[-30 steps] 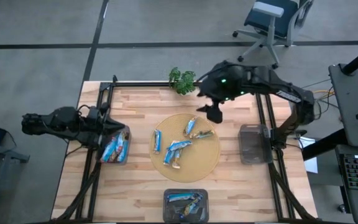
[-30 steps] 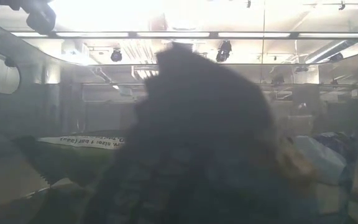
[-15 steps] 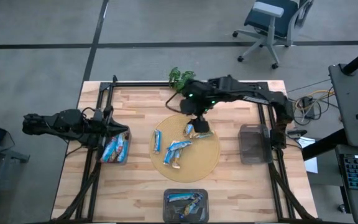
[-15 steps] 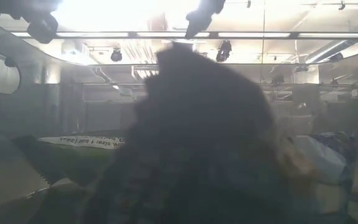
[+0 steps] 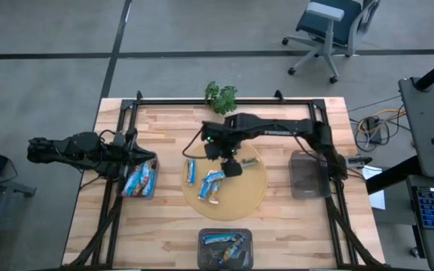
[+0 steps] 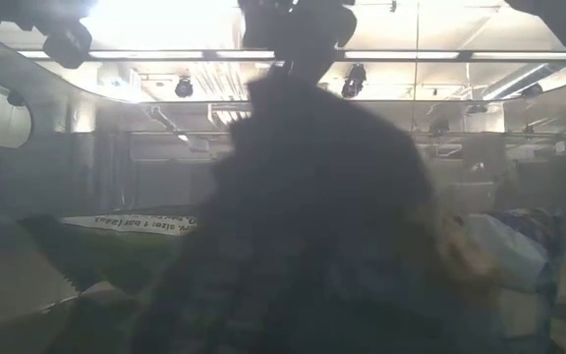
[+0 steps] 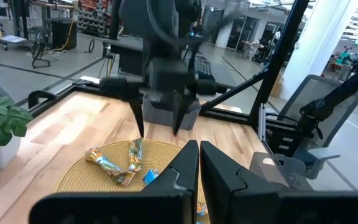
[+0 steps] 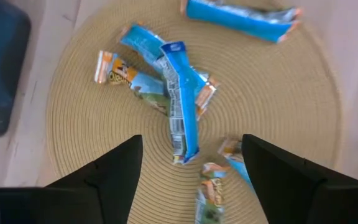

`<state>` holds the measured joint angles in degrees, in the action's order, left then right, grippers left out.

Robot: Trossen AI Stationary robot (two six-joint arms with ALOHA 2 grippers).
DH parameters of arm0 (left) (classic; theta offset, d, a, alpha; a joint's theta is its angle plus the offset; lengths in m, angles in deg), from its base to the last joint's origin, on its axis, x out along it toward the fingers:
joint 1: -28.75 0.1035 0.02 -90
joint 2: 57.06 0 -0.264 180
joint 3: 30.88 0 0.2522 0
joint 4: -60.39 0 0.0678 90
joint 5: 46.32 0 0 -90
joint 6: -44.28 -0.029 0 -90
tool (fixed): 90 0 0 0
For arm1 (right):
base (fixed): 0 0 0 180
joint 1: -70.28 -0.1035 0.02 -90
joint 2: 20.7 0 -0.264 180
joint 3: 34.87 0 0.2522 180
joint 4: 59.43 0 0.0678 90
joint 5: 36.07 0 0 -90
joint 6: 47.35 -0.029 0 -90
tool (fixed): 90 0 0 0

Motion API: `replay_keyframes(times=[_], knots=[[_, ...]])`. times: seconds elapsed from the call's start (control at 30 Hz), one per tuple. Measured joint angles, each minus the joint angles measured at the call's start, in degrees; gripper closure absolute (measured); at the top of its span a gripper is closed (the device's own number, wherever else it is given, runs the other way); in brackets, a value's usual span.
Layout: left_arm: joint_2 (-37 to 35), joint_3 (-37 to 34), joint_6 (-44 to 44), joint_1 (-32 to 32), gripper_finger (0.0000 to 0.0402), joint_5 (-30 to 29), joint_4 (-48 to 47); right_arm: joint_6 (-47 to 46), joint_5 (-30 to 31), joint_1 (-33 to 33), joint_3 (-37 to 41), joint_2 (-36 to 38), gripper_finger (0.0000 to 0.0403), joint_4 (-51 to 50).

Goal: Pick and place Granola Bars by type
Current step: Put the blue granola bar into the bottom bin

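Left gripper [image 5: 143, 159] sits pressed together over the side bin [image 5: 139, 181] of sorted bars, while the right gripper [image 5: 230, 162], jaws spread, has swung from the plant [image 5: 221, 95] to above the Granola Bars [image 8: 182, 99] on the woven mat [image 5: 251, 192], likely readying another pick.

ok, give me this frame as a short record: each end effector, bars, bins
right end effector: open, above the round woven straw mat, over the blue foil-wrapped granola bars
left end effector: shut, over the small grey bin at table left, which holds bars
bars on mat: loose cluster, one blue bar lying across others
front grey bin: holds bars
right grey bin: no bars seen
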<state>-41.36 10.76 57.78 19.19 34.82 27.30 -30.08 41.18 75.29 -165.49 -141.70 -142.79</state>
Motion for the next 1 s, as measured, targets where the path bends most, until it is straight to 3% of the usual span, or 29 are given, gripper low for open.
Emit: replay_keyframes(times=[0.5,1.0], knots=[[0.0,0.0,0.0,0.0,0.0402,0.0,-0.11,-6.27,-0.81,-2.45,0.09,-5.65,0.015,6.0],[0.0,0.0,0.13,0.0,0.0402,0.0,-0.39,-3.51,-0.73,-2.82,0.52,-10.83,0.0154,9.07]])
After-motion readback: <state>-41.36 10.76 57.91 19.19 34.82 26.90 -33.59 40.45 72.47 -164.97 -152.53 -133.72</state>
